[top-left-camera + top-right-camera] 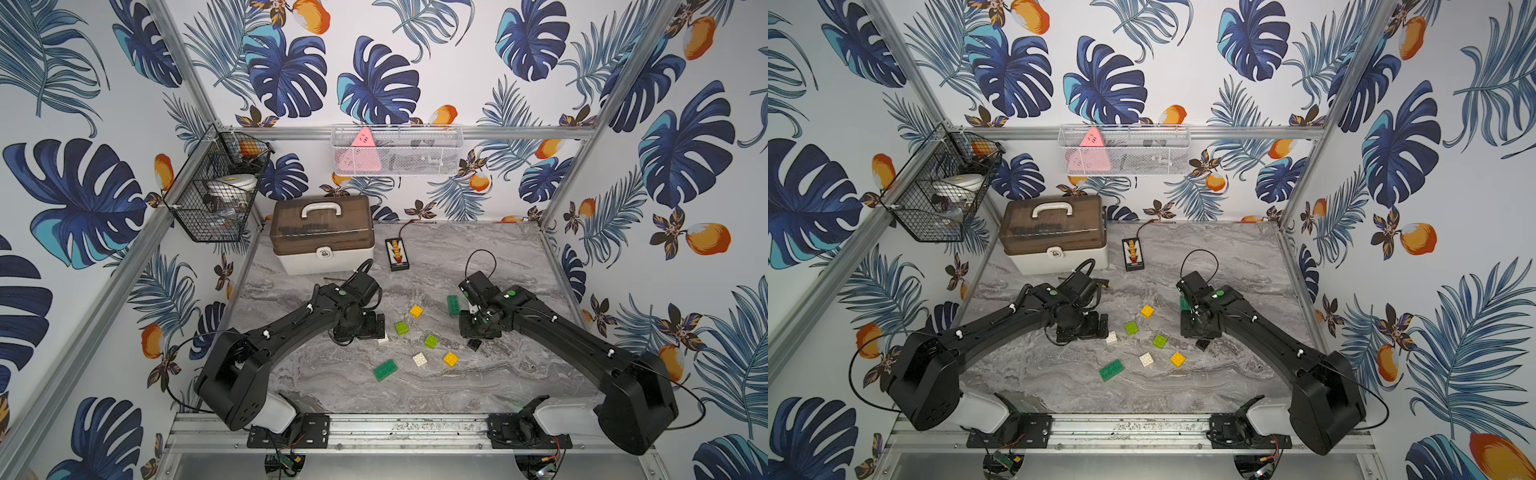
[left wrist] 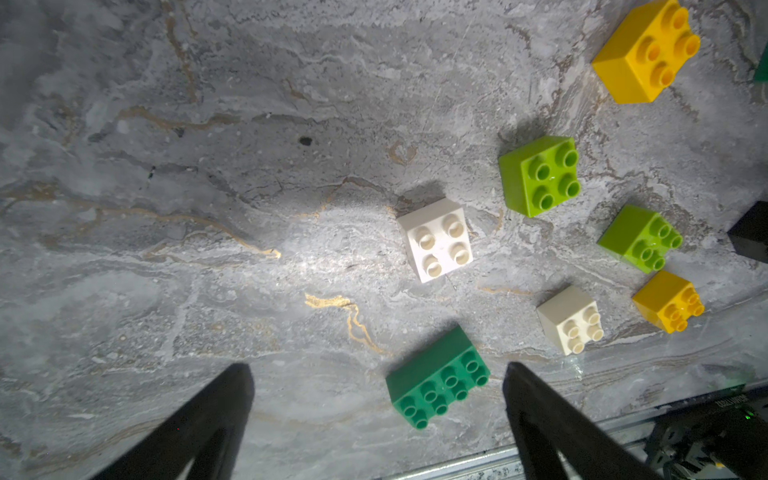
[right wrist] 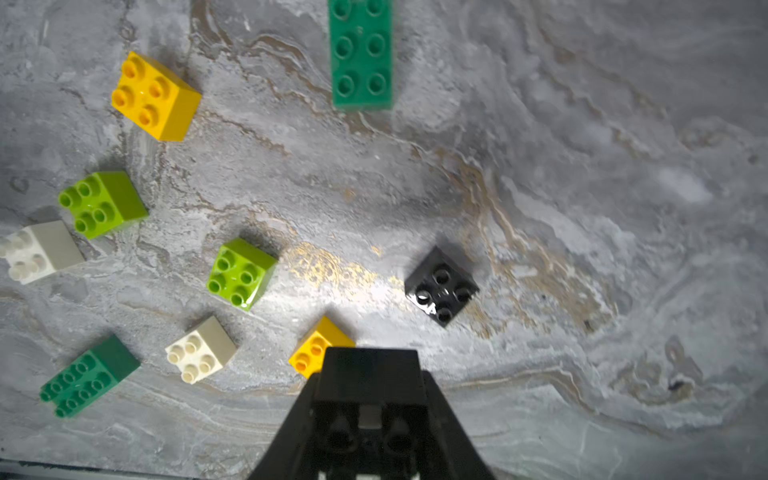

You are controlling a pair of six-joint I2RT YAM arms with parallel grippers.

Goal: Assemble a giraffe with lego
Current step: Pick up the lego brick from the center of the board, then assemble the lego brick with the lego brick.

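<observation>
Lego (image 3: 241,272) scattered, left gripper (image 2: 378,369) released, right gripper (image 3: 371,386) clenching black brick (image 3: 370,365), yellow brick (image 3: 318,351) half hidden

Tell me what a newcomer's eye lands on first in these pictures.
The bright lego bricks lie scattered loose on the grey marble tabletop between the black left arm and right arm: yellow, lime, white, dark green, one black. Next comes the loud tropical-leaf wallpaper on the walls around them. In the right wrist view, the right gripper is shut on another black brick.
</observation>
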